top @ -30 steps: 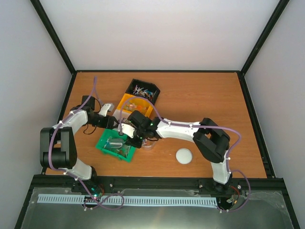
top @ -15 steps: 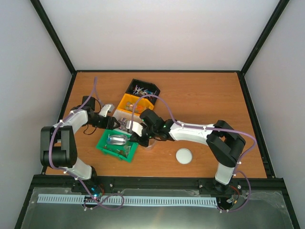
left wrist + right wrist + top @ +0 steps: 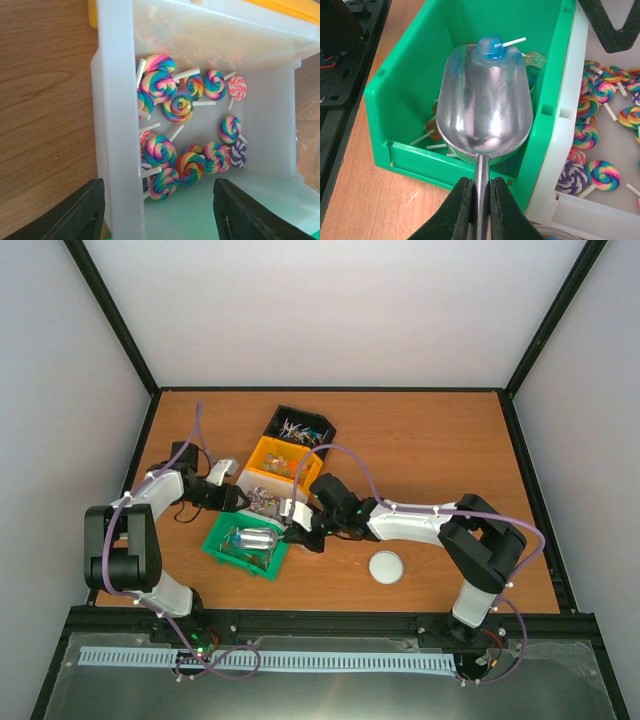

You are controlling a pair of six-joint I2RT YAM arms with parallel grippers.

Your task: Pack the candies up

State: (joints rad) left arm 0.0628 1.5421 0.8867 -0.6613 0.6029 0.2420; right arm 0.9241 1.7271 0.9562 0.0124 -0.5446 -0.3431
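The candies are tiny lollipops on white sticks. Several swirl ones (image 3: 175, 107) lie in the white bin (image 3: 115, 150), which also shows in the top view (image 3: 262, 502). A blue candy (image 3: 491, 46) sits at the tip of the metal scoop (image 3: 482, 110), over the green bin (image 3: 420, 155); orange and blue ones lie under the scoop. My right gripper (image 3: 481, 200) is shut on the scoop's handle at the bin's near edge (image 3: 292, 533). My left gripper (image 3: 160, 215) is open, its jaws either side of the white bin's left wall (image 3: 236, 498).
A yellow bin (image 3: 280, 458) and a black bin (image 3: 302, 427) with more candies stand behind the white one. A small clear jar (image 3: 313, 543) stands right of the green bin (image 3: 228, 552). Its round lid (image 3: 385, 566) lies further right.
My right wrist has drawn back to the right and its arm has folded back, with the scoop still over the green bin. The left arm has not moved.
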